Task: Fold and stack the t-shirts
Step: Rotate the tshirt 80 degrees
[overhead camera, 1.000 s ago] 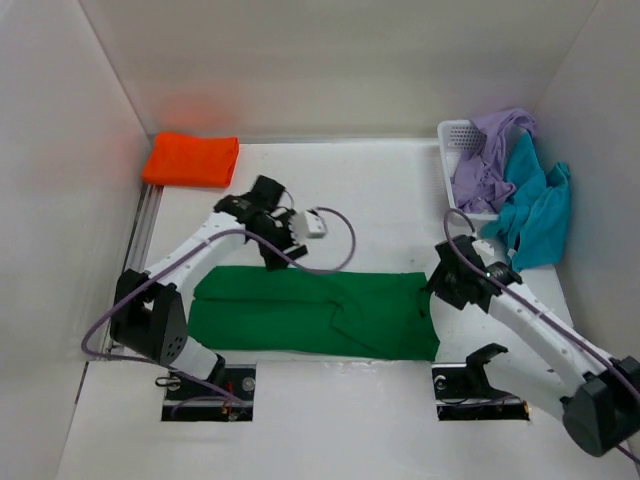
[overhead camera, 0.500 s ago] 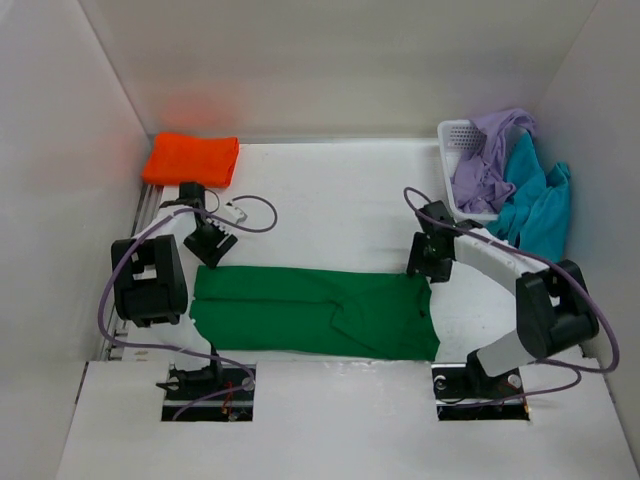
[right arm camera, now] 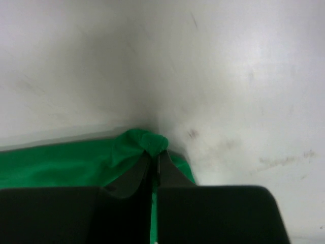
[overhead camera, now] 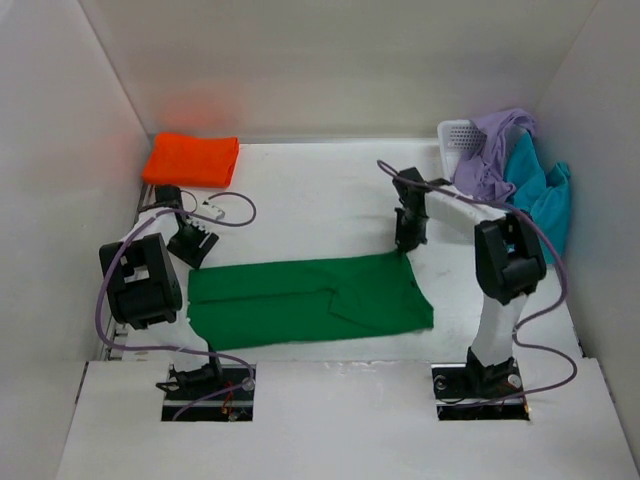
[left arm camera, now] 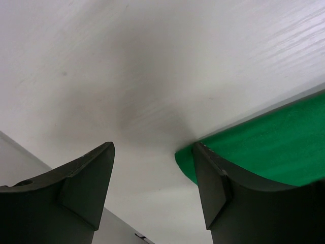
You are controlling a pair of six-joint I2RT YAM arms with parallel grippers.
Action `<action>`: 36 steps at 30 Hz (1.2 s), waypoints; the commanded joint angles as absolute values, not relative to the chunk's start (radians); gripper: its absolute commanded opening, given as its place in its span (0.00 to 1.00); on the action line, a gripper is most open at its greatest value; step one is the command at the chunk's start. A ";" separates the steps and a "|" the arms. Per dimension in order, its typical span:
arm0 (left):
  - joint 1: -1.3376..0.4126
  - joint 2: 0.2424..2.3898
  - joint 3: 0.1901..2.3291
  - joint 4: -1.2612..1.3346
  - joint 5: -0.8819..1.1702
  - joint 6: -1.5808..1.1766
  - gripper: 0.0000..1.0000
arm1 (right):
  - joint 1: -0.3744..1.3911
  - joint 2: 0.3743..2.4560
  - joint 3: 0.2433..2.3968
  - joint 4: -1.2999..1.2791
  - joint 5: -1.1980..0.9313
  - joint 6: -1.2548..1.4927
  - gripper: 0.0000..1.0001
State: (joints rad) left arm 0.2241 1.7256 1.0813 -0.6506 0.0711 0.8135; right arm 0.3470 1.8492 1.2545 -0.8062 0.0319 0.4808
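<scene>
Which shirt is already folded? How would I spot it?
On the white table, find the far left corner. The orange shirt lies there alone, a neat rectangle; the green shirt sprawls mid-table, and the purple shirt and teal shirt hang crumpled over the basket.

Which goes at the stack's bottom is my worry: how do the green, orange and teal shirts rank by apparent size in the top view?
1. The green shirt, spread flat, is clearly largest.
2. The orange shirt, folded, and the teal shirt, bunched at the basket, look about alike, so I won't rank them.
</scene>
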 commanded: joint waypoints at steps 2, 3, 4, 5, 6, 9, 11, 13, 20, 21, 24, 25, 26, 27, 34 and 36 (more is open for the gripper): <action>0.272 1.698 1.095 -0.644 0.066 0.773 0.62 | 0.361 2.030 1.648 -0.805 0.096 0.417 0.00; 0.280 1.700 1.097 -0.647 0.064 0.769 0.62 | 0.369 2.095 1.775 -0.810 0.110 0.411 0.00; 0.286 1.700 1.100 -0.649 0.064 0.761 0.62 | 0.376 2.159 1.905 -0.811 0.126 0.400 0.01; 0.289 1.700 1.101 -0.653 0.064 0.758 0.62 | 0.386 2.225 2.045 -0.811 0.144 0.393 0.07; 0.291 1.703 1.104 -0.657 0.064 0.752 0.62 | 0.392 2.293 2.178 -0.810 0.162 0.382 0.13; 0.286 1.712 1.117 -0.660 0.064 0.723 0.62 | 0.401 2.443 2.518 -0.796 0.198 0.338 0.43; 0.274 1.718 1.123 -0.663 0.064 0.698 0.62 | 0.401 2.415 2.525 -0.769 0.238 0.336 0.52; 0.268 1.721 1.123 -0.663 0.067 0.678 0.62 | 0.398 2.314 2.379 -0.715 0.284 0.334 0.58; 0.216 1.730 1.098 -0.660 0.095 0.611 0.60 | 0.298 2.052 1.837 -0.652 0.252 0.454 0.61; 0.200 1.729 1.097 -0.663 0.110 0.606 0.60 | 0.286 2.060 1.816 -0.656 0.230 0.468 0.61; 0.151 1.709 1.080 -0.663 0.152 0.597 0.60 | 0.255 2.117 1.824 -0.669 0.170 0.518 0.61; 0.136 1.704 1.072 -0.663 0.158 0.597 0.60 | 0.249 2.140 1.839 -0.675 0.157 0.532 0.61; 0.122 1.701 1.066 -0.661 0.163 0.597 0.60 | 0.245 2.164 1.859 -0.683 0.140 0.543 0.61; 0.111 1.698 1.059 -0.658 0.163 0.597 0.60 | 0.240 2.196 1.890 -0.698 0.114 0.552 0.61; 0.093 1.703 1.045 -0.649 0.170 0.572 0.60 | 0.237 2.330 2.046 -0.802 0.020 0.566 0.59; 0.091 1.704 1.048 -0.658 0.178 0.566 0.60 | 0.228 2.356 2.057 -0.825 -0.020 0.568 0.57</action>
State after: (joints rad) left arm 0.0910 1.7264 1.0557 -0.6609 0.1436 0.5903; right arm 0.2302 2.3394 1.9934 -0.7746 0.0589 0.5457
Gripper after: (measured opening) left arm 0.601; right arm 0.577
